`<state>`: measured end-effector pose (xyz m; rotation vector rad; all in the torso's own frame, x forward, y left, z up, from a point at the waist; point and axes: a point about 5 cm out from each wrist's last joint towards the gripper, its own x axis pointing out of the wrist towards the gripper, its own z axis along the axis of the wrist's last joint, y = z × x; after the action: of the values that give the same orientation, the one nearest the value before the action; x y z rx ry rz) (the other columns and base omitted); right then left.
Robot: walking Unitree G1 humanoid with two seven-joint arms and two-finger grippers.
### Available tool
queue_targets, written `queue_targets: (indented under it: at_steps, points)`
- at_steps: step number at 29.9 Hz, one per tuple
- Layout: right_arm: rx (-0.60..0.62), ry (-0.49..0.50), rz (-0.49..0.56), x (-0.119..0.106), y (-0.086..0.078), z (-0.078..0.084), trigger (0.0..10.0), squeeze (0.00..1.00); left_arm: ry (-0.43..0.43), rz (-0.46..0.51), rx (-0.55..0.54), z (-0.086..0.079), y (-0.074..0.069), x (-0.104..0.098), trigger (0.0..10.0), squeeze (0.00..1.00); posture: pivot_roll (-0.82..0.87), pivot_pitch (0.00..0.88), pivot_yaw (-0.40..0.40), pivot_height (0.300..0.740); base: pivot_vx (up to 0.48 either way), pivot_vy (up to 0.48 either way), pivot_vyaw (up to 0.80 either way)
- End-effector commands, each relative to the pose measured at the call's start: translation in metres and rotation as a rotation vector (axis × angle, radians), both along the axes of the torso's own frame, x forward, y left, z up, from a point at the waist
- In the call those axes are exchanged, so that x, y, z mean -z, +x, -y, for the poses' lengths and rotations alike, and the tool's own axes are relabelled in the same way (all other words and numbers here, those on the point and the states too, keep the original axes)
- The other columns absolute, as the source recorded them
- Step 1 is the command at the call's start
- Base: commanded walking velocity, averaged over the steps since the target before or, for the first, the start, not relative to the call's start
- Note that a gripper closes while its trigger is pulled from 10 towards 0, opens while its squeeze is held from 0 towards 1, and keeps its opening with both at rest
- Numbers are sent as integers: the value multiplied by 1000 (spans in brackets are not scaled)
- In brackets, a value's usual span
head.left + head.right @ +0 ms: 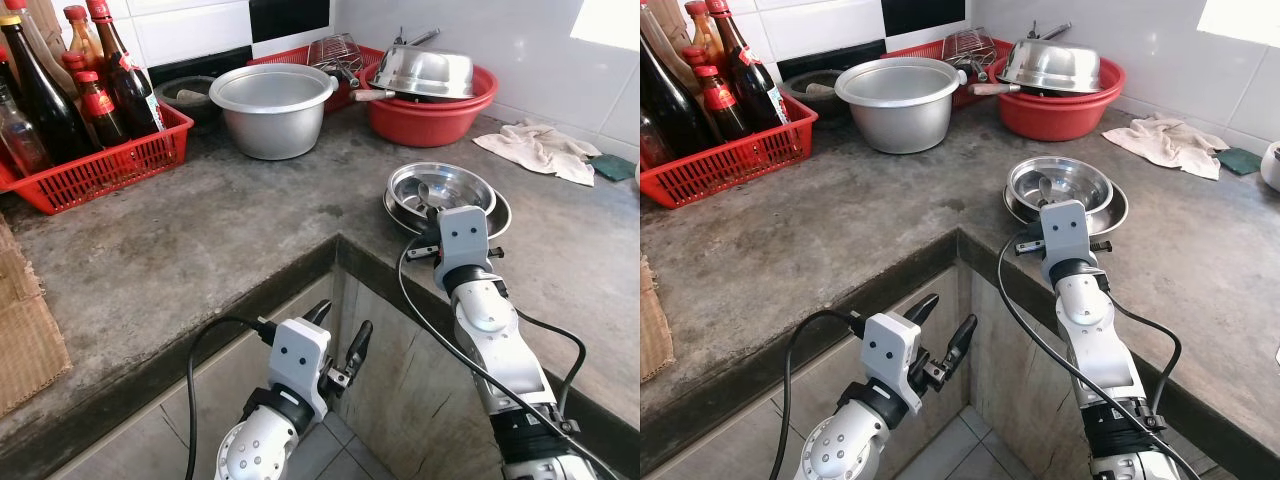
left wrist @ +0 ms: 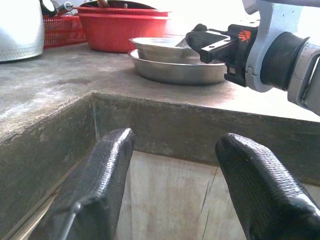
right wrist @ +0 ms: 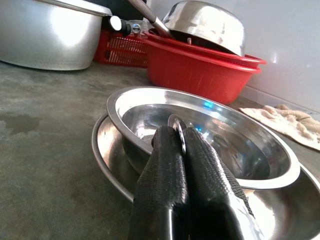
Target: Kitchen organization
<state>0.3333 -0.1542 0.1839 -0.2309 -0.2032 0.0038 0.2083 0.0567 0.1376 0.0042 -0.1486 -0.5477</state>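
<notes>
The grey bench (image 1: 200,230) holds a big pot (image 1: 272,108), a red tub (image 1: 430,115) and two stacked steel bowls (image 1: 440,195) near its inner corner. The right tool (image 3: 181,145) is pinched tight on a thin spoon handle (image 3: 177,131) inside the top bowl — the left tool (image 1: 340,345) hangs open below the bench edge.
</notes>
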Motion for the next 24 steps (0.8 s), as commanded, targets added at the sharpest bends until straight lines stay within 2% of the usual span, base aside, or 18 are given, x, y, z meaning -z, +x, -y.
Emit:
queue_targets:
  at_steps: [1, 5, 9, 11, 15, 19, 22, 24]
  points:
    - [14, 15, 32, -7, 2, 2, 0, 0, 2, 18, 6, 1, -1, -2, 10000, 0, 42, 80, -41, 740, 0, 0, 0]
    - [3, 44, 60, -14, 1, -2, 0, 0, 5, 18, 0, 0, 0, -2, 10000, 0, 41, 80, -42, 740, 0, 0, 0]
    - [5, 35, 45, -10, 0, -5, 0, 0, 5, 19, -2, 1, 0, -2, 10000, 0, 44, 77, -45, 740, 0, 0, 0]
    - [15, 76, 43, -10, 0, -4, 0, 0, 6, 20, -4, 0, 0, -2, 10000, 0, 44, 78, -43, 740, 0, 0, 0]
    - [14, 123, 114, -25, -3, -3, 0, 0, 10, 19, -13, 0, 1, -2, 10000, 0, 44, 76, -46, 740, 0, 0, 0]
    - [22, 153, 182, -40, -15, -5, 0, 0, 10, 9, -44, -4, 4, -1, 10000, 0, 43, 68, -44, 740, 0, 0, 0]
    - [13, 157, 194, -43, -19, -8, 0, 0, 9, 9, -48, -4, 5, -2, 10000, 0, 43, 68, -44, 740, 0, 0, 0]
    - [1, 179, 215, -47, -28, -12, 0, 0, 7, 12, -54, -6, 6, -3, 10000, 0, 38, 62, -40, 740, 0, 0, 0]
